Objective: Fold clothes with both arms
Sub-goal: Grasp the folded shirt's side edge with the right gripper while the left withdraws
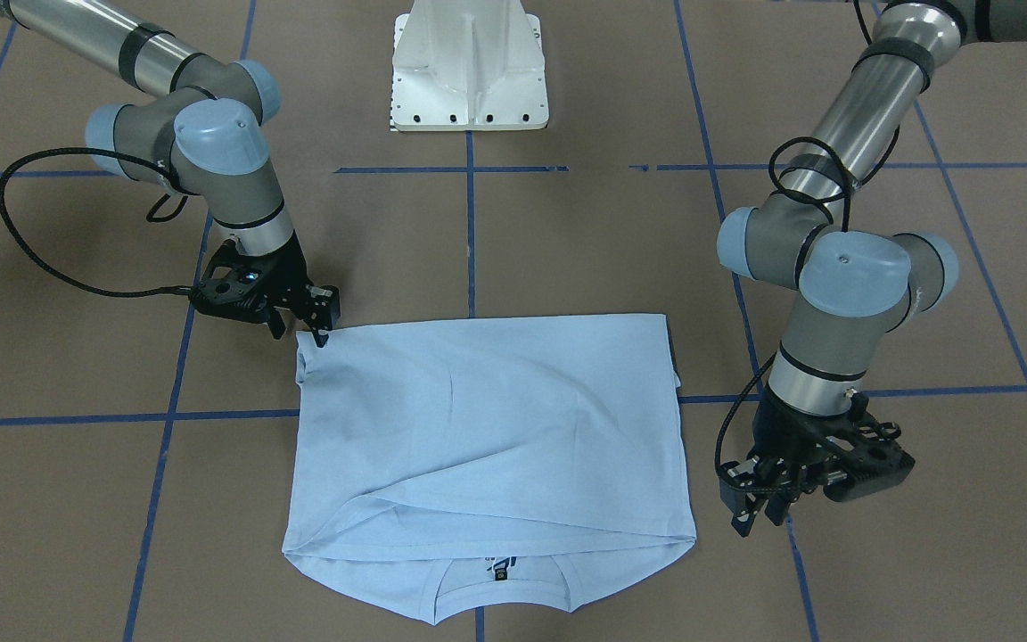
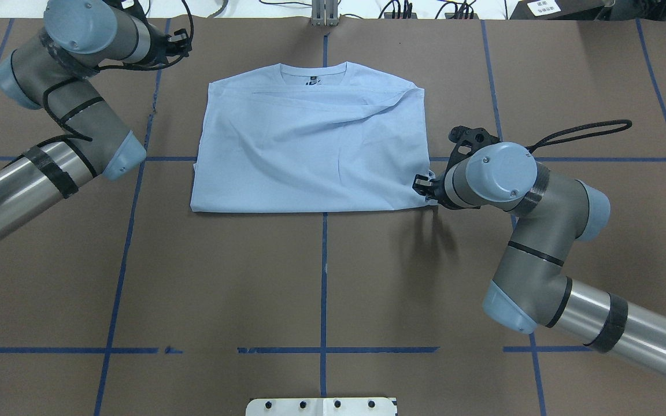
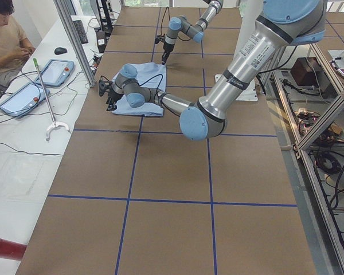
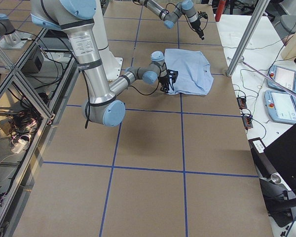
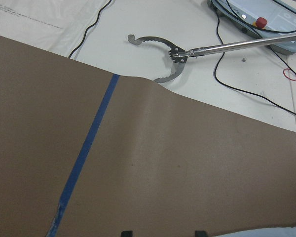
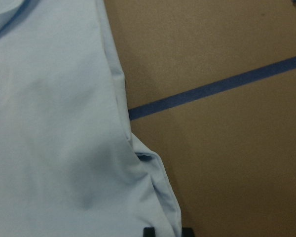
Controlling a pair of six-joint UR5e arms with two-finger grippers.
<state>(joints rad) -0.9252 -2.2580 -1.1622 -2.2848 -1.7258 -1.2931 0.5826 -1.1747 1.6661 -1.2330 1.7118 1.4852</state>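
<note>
The light blue T-shirt [image 1: 487,428] [image 2: 310,150] lies folded flat in the middle of the table. Its collar and dark neck label [image 1: 500,575] are on the side away from the robot's base. My right gripper [image 1: 304,328] [image 2: 422,186] sits low at the shirt's corner nearest the base. In the right wrist view its fingertips [image 6: 148,231] stand a little apart, with the shirt's edge [image 6: 158,197] between them. My left gripper [image 1: 759,517] [image 5: 163,232] hovers open and holds nothing, just off the shirt's collar-side edge over bare brown table.
The white pedestal base [image 1: 469,67] stands at the robot's side of the table. Blue tape lines [image 2: 324,277] cross the brown surface. Beyond the far table edge lie a metal grabber tool [image 5: 163,59], cables and control tablets [image 3: 51,71], where a person [image 3: 6,34] sits.
</note>
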